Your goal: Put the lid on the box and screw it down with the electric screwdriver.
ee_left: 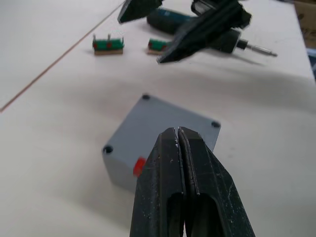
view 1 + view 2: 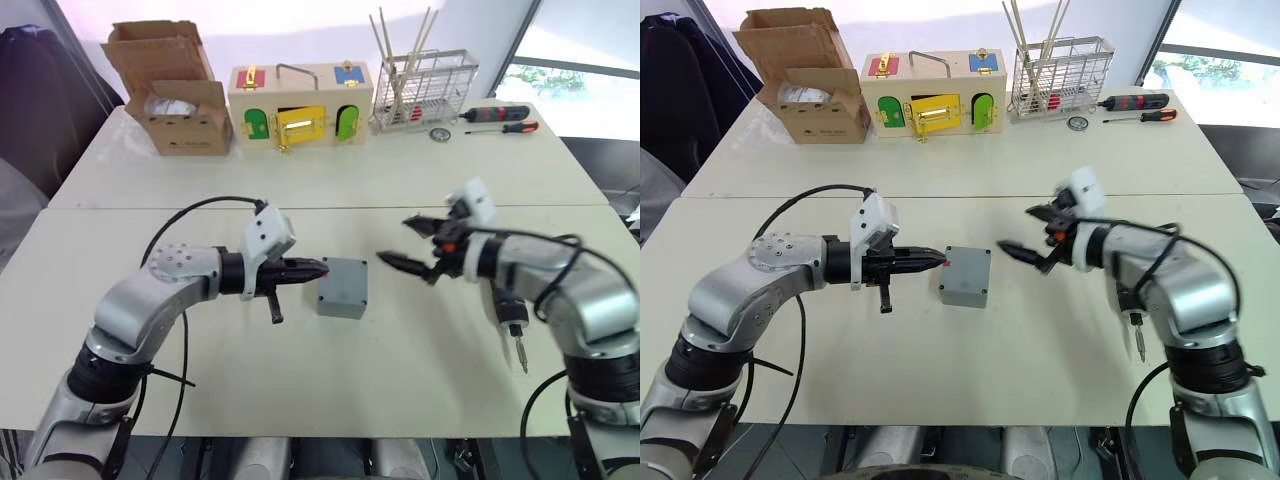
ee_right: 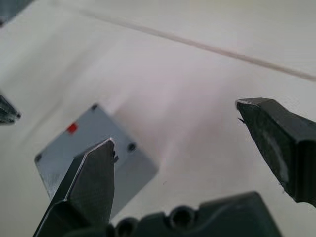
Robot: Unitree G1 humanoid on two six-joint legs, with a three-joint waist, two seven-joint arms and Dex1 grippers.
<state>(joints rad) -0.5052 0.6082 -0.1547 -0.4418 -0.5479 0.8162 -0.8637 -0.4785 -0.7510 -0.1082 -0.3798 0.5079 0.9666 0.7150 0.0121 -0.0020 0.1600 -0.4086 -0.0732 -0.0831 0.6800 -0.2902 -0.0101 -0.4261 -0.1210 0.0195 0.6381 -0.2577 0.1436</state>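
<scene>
1. The left gripper [image 2: 318,268] has its fingers pressed together, empty, with its tip just left of the box [image 2: 343,287].
2. The right gripper [image 2: 411,243] is spread wide, holding nothing, to the right of the box.
3. The box sits mid-table with the lid [image 1: 160,123] on top.
4. The electric screwdriver [image 2: 511,318] lies on the table at the right, under the right arm.

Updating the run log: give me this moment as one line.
left gripper: shut, tip at box's left side | right gripper: open, empty, right of box | box: lid on, mid-table | electric screwdriver: lying on table under right arm
</scene>
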